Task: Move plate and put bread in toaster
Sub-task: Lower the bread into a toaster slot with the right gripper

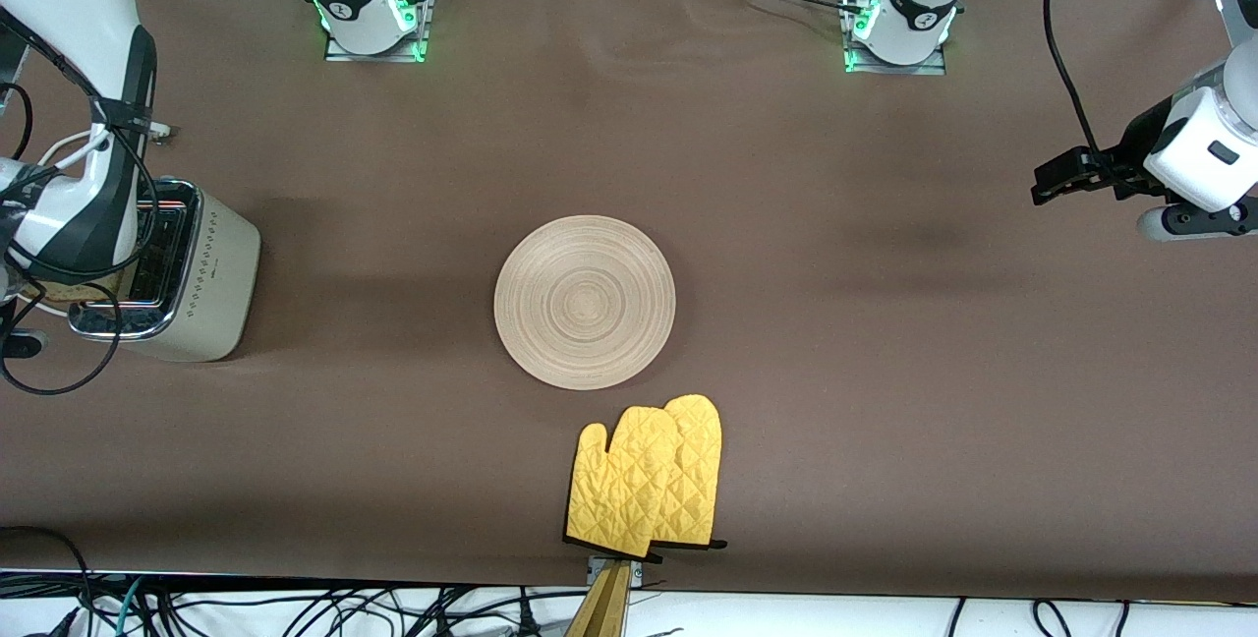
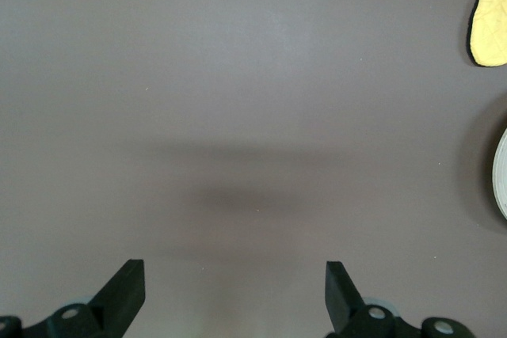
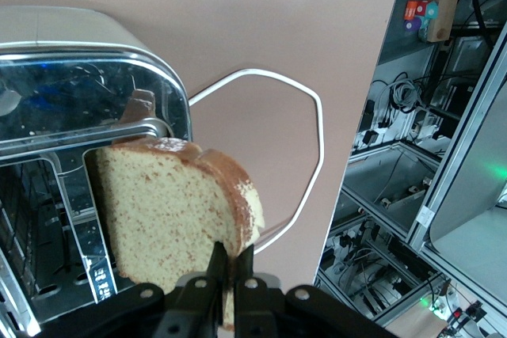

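— Where the brown table (image 1: pixel 885 401) meets its edge nearest the front camera, what lies there?

— A pair of yellow quilted oven mitts (image 1: pixel 649 487), one overlapping the other, their black-trimmed cuffs almost at that edge, about midway along it.

— And the plate?

— The round light-wood plate (image 1: pixel 585 302) lies flat and bare in the middle of the table, a little farther from the front camera than the mitts and apart from them. Its rim (image 2: pixel 501 172) and the tip of a mitt (image 2: pixel 491 13) show at the margin of the left wrist view.

— Where is the toaster?

— The cream-beige toaster (image 1: pixel 211 273) stands at the right arm's end of the table, about as far from the front camera as the plate and well apart from it. Its chrome top (image 3: pixel 87 93) faces up, and the white power cord (image 3: pixel 313 140) loops on the table beside it.

— Is the bread in it?

— Not yet. The right gripper (image 3: pixel 232 275) is over the toaster, jaws pinched narrow on the slice of bread (image 3: pixel 170 215). The slice hangs upright, its lower part over a slot, crust and rounded end uppermost. From the front, only a corner of the bread (image 1: pixel 74 291) peeks out beside the arm.

— What about the left arm?

— It waits. The left gripper (image 1: pixel 1057 180) hangs over bare table toward the left arm's end, holding nothing; its black fingers (image 2: pixel 123 290) stand wide apart.
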Action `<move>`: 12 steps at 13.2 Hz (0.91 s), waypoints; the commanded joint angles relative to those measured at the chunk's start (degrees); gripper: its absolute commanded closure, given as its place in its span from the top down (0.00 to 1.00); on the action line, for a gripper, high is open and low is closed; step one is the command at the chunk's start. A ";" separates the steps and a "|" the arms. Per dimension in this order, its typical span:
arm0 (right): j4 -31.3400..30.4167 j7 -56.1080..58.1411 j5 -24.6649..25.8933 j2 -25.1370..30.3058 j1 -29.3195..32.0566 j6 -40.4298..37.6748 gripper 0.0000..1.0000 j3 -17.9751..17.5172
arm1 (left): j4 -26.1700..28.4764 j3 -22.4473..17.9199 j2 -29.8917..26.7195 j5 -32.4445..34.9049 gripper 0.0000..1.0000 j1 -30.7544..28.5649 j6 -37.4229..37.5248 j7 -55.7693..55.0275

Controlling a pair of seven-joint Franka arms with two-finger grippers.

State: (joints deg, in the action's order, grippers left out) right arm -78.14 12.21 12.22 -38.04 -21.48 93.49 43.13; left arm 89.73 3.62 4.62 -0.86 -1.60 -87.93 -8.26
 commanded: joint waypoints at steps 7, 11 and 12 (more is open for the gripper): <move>-0.17 -3.76 -3.26 -0.20 -0.05 -7.36 0.00 -0.24 | -0.61 0.07 0.12 -0.99 1.00 -0.42 0.83 -0.18; -0.52 -4.03 -4.92 -0.55 0.48 -7.27 0.00 -0.33 | -0.70 0.24 0.21 -1.16 1.00 -1.39 1.01 -0.18; -0.52 -4.03 -5.01 -0.63 0.57 -7.18 0.00 -0.33 | -0.70 0.25 0.12 -1.16 1.00 -1.39 1.01 -0.18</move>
State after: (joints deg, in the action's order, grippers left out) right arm -78.73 8.94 8.59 -38.32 -21.33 87.16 42.91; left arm 89.73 3.53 4.73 -0.86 -2.43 -87.74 -8.26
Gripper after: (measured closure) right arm 0.934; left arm 0.000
